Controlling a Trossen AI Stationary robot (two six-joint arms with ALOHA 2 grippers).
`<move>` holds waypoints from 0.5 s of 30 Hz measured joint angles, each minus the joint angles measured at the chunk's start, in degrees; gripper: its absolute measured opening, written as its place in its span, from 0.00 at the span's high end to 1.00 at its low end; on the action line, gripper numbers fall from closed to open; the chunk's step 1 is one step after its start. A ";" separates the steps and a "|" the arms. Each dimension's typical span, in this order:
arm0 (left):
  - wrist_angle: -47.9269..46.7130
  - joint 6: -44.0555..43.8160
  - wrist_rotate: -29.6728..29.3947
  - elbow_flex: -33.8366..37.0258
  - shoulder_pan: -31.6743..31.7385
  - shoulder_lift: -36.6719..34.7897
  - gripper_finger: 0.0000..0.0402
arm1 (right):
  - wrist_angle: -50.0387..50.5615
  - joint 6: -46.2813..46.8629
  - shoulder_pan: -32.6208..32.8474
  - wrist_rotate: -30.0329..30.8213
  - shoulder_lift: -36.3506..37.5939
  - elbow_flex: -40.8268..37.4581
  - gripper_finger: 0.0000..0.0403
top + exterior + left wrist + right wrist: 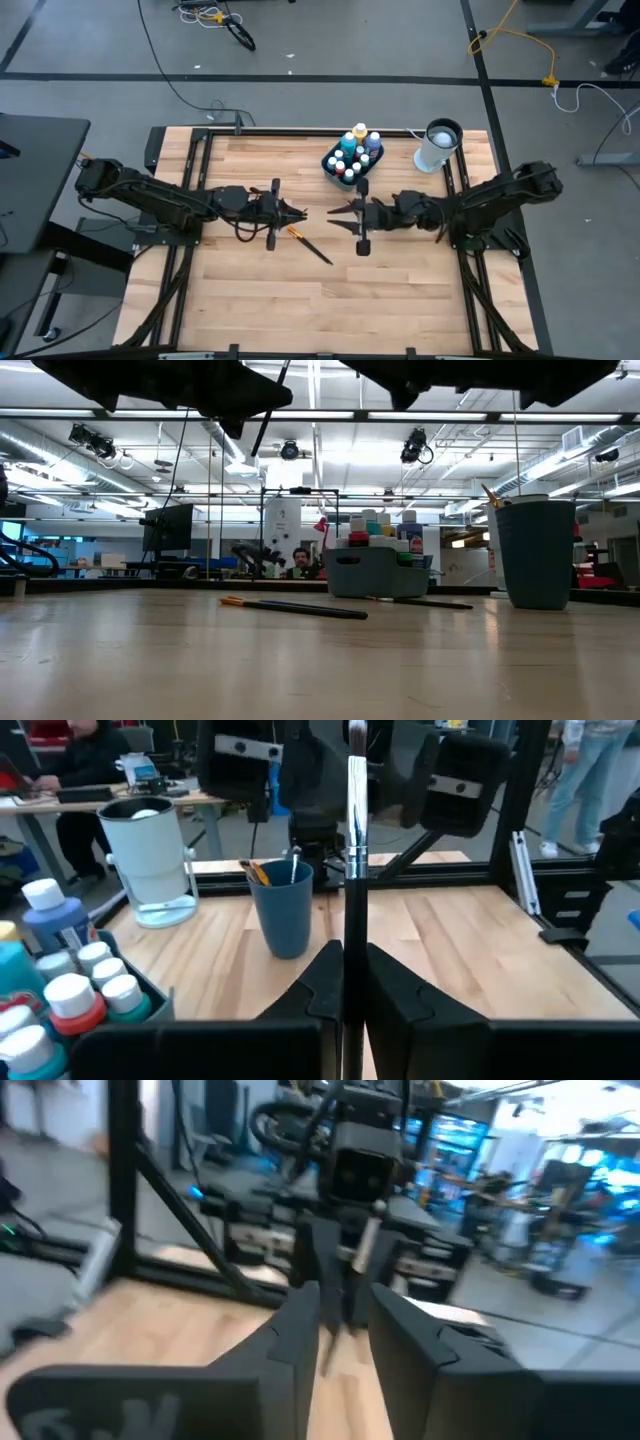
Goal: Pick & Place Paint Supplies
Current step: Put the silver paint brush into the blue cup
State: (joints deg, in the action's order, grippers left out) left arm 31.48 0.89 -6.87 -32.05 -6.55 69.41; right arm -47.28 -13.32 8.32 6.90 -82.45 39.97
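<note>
Nearest the table's front edge, a loose brush [311, 245] with an orange tip lies flat on the bare wood [260, 300] around the middle of the table, slanting toward the front. Just behind it the two grippers face each other above the table's centre. The left gripper [345, 982] is clamped on a dark-handled brush [353, 870], which stands straight up between its fingers [312, 982] with the metal ferrule and bristles uppermost. The right gripper [343, 1320] has its fingers [295, 1330] a little apart with a narrow gap between them; its wrist view is blurred, so whether anything sits in that gap cannot be told. Toward the table's far edge, a dark tray [330, 163] holds the paint bottles [352, 152] packed together, and a blue cup [283, 910] with brushes in it stands close by.
</note>
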 joint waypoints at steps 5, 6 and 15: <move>0.46 2.08 -0.05 0.00 -0.02 0.00 0.94 | -0.97 3.59 -2.25 -1.92 -3.20 2.23 0.67; 0.47 2.57 -0.05 0.01 -0.02 0.00 0.94 | -0.96 4.21 -2.56 -1.91 -4.01 2.80 0.65; 1.39 5.84 -0.03 0.04 -0.02 0.00 0.93 | -1.21 6.98 -3.65 -2.90 -11.07 9.68 0.49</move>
State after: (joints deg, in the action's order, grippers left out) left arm 32.88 6.73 -6.90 -32.01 -6.57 69.41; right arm -48.49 -6.35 4.67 3.99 -93.53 49.65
